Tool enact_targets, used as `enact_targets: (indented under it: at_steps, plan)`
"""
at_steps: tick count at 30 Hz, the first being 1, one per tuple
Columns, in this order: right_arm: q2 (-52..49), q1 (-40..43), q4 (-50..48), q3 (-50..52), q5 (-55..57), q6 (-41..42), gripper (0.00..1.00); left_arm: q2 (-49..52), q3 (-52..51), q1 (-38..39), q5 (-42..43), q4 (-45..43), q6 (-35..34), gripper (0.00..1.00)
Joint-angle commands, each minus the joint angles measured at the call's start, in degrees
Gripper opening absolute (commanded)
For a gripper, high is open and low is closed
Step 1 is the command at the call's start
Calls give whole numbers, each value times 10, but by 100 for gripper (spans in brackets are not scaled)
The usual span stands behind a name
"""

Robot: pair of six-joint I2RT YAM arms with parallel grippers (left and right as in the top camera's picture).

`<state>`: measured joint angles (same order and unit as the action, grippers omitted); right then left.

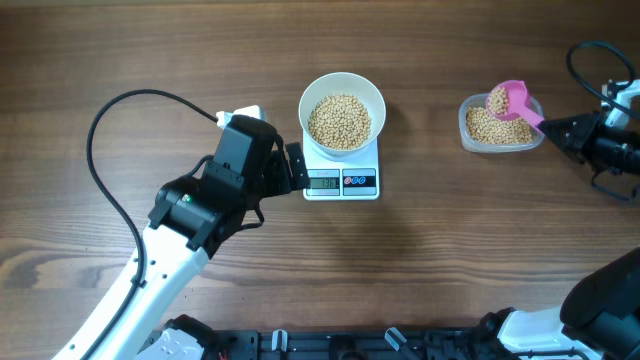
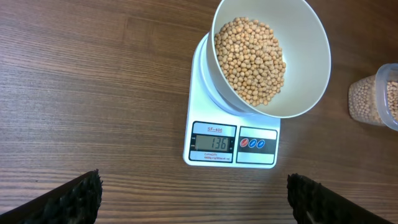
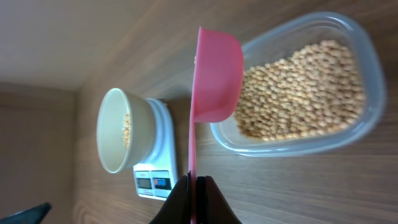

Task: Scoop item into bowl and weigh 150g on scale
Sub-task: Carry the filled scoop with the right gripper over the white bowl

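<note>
A wooden desk (image 1: 450, 260) seen from above. Near its middle, towards the far edge, a white bowl (image 1: 342, 82) of soybeans (image 1: 339, 121) sits on a small white kitchen scale (image 1: 341, 182). The scale's display (image 2: 211, 143) reads 136, short of the target. Close to the right edge, the right gripper (image 3: 196, 193) is clamped on the handle of a pink scoop (image 1: 520, 100), which is loaded with beans and held above a clear plastic container (image 1: 464, 125). The left gripper (image 1: 293, 168) waits just left of the scale, jaws wide apart and empty. The step in hand appears to be topping up. Next, the scoop likely needs a level carry to the bowl and a slow, partial pour.
</note>
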<state>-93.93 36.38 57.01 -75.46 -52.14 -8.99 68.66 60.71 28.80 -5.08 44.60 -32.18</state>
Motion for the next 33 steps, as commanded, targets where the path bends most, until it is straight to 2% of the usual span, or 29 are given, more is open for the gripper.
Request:
enact_targets:
  at_steps: [1,8,13,16,20,25,30,33]
  plan:
    - [-10,1,-4,-2,-94,0,4,-4,0,-3,-6,-1,5,100]
    - [-10,-25,-4,-2,-180,17,4,-4,0,-3,-6,-1,5,100]
    - [-10,-107,-36,-2,-180,49,4,-4,0,-3,-6,-1,5,100]
    - [-10,-177,-94,-2,-170,90,4,-4,0,-3,-6,-1,5,100]
    - [-10,-267,-146,-2,-109,111,4,-4,0,-3,-6,-1,5,100]
    - [-10,-380,-150,-2,77,101,4,-4,0,-3,-6,-1,5,100]
    - [-10,-462,-153,-2,208,15,5,-4,0,-3,-6,-1,5,100]
    - [-10,-497,-177,-2,280,-3,4,-4,0,-3,-6,-1,5,100]
